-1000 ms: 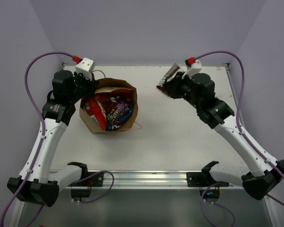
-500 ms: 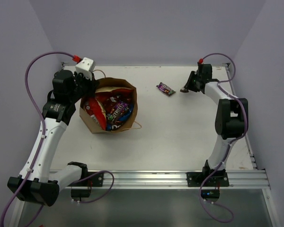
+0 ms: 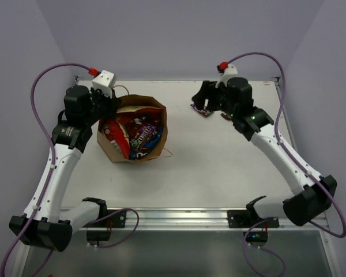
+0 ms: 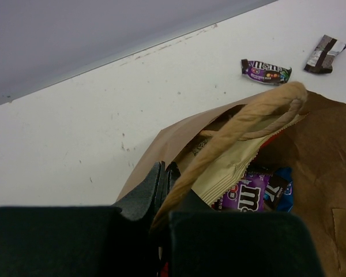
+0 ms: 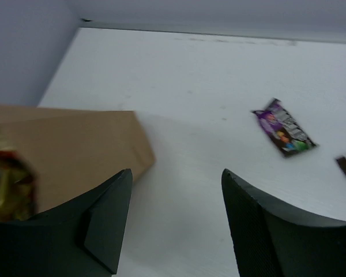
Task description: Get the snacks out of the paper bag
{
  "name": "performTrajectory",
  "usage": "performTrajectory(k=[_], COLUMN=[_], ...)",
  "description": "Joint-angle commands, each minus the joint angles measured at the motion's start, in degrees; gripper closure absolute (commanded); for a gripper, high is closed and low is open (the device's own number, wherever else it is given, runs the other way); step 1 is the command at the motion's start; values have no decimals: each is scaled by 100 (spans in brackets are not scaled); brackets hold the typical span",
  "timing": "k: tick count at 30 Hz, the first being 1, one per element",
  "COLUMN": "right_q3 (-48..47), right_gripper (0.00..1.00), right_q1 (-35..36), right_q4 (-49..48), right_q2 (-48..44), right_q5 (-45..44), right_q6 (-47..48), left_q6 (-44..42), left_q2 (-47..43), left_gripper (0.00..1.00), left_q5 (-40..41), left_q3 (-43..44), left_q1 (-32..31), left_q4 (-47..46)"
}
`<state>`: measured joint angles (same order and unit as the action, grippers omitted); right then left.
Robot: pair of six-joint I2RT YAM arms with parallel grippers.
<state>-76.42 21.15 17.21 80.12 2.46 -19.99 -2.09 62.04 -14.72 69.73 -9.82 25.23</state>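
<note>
Seen from above, the paper bag (image 3: 139,101) stands open on the left half of the table (image 3: 219,167), and the snacks (image 3: 135,133) are packed inside it (red, purple and blue wrappers show at the mouth). The left gripper (image 3: 111,108) is set at the bag's far left rim, while the right gripper (image 3: 202,103) is held over a purple candy packet (image 3: 202,109) that lies on the table well to the right of the bag. In the left wrist view, the left gripper's jaws are seen pinched tight on the bag's rim beside a twisted handle (image 4: 248,118), and a dark candy bar (image 4: 324,53) is seen on the table near the purple packet. In the right wrist view, the right gripper's fingers (image 5: 106,219) are spread apart with nothing between them. The purple packet is seen on the bare table ahead, apart from the bag's brown side.
</note>
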Motion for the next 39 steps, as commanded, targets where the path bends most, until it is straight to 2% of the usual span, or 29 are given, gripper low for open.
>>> performTrajectory(k=[1, 2, 3, 6, 9, 13, 20, 25, 32, 39], right_q3=[110, 75, -38, -294, -644, -1102, -1814, -1701, -1543, -1322], right_gripper=[34, 34, 34, 34, 34, 35, 35, 35, 38, 46], right_q1=[1371, 1653, 2204, 3119, 3745, 4221, 4345, 4319, 4117, 3924], right_q4=[186, 212, 238, 239, 361, 590, 1134, 1197, 1101, 520], right_q2=[-619, -637, -638, -436, 90, 785, 1866, 2306, 2509, 2526], right_q5=[-420, -831, -1000, -1449, -1897, -2397, -2601, -2786, -3146, -2944], right_q6=[92, 109, 127, 170, 75, -417, -1102, -1489, -2009, -2246], left_q6=[156, 156, 156, 147, 156, 339, 428, 437, 428, 464], left_q2=[10, -8, -17, -52, -78, -113, -289, -429, -447, -421], left_gripper=[100, 100, 100, 100, 100, 100, 100, 100, 100, 100], left_q5=[-58, -49, -40, -31, -48, -136, -303, -400, -453, -505], left_q3=[-92, -100, -109, -197, -258, -311, -285, -276, -355, -382], left_q1=[-2, -2, -2, -2, -2, -2, -2, -2, 7, -2], left_q4=[166, 157, 166, 166, 166, 166, 148, 140, 131, 131])
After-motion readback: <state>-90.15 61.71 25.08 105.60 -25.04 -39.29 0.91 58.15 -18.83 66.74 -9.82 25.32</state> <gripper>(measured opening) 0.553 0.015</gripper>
